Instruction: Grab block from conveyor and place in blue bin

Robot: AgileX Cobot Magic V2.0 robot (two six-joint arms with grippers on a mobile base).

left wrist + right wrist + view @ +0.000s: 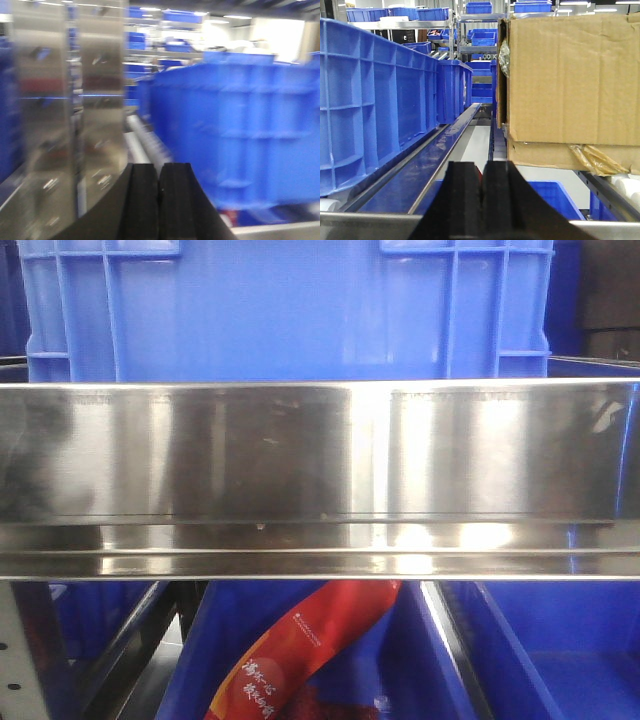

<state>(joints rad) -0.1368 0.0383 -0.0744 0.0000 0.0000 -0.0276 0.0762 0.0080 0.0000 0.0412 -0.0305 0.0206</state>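
Both tools sit pressed together with nothing between the pads: your left tool beside a shiny steel panel, your right tool above a steel rail. Past each, you see a blue bin; a cardboard box stands right. Neither block nor conveyor shows.
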